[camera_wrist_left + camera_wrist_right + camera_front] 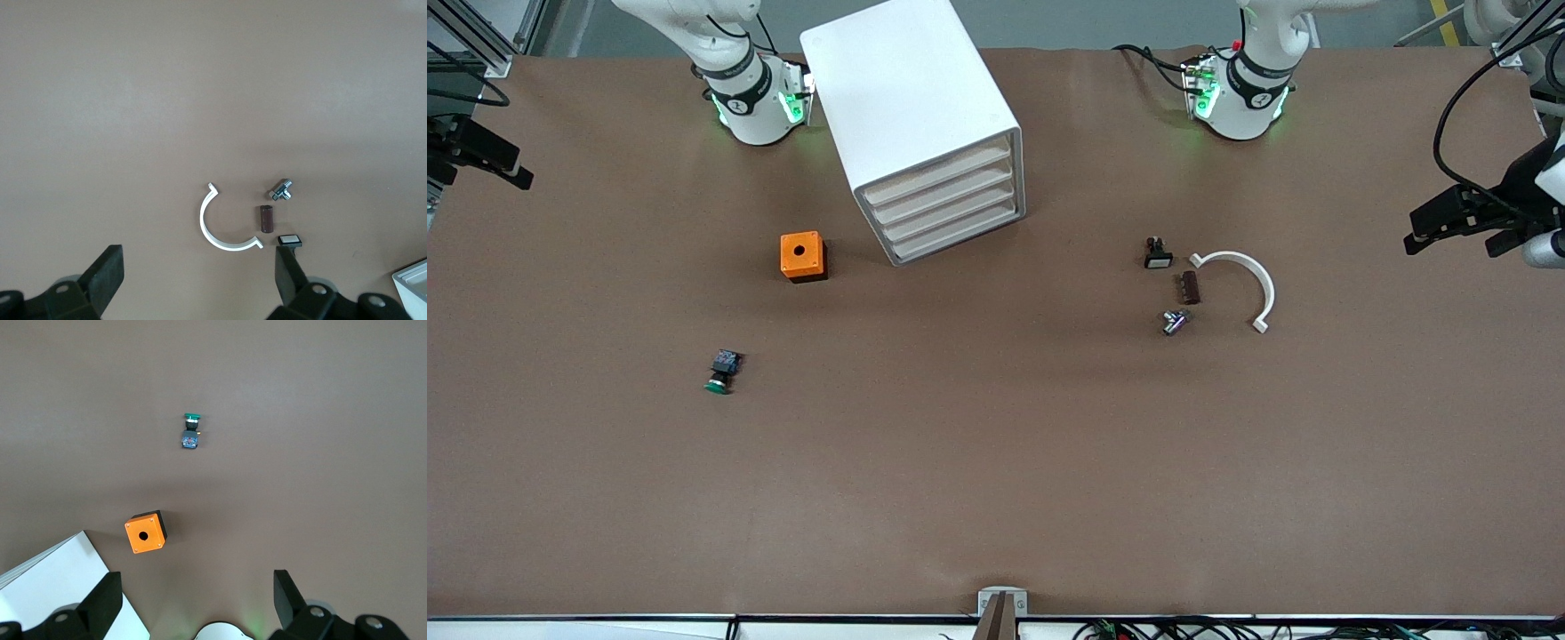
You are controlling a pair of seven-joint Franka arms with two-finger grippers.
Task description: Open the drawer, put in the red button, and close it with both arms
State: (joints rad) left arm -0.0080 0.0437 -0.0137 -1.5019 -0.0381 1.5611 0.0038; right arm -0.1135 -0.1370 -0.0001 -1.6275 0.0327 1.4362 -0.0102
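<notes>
The white cabinet (pixel 911 107) stands between the two arm bases, its four drawers (pixel 947 209) all shut and facing the front camera at an angle. No red button shows in any view. A like button with a green cap (pixel 721 372) (pixel 191 430) lies toward the right arm's end. My left gripper (pixel 197 261) hangs open and empty high over the table, above a cluster of small parts. My right gripper (pixel 197 584) hangs open and empty high over the table, off to the side of the orange box.
An orange box with a hole on top (pixel 803 256) (pixel 145 533) sits beside the cabinet. Toward the left arm's end lie a white half ring (pixel 1240 284) (pixel 220 233), a brown cylinder (pixel 1190 287), a metal fitting (pixel 1176 322) and a black part with a white face (pixel 1158 256).
</notes>
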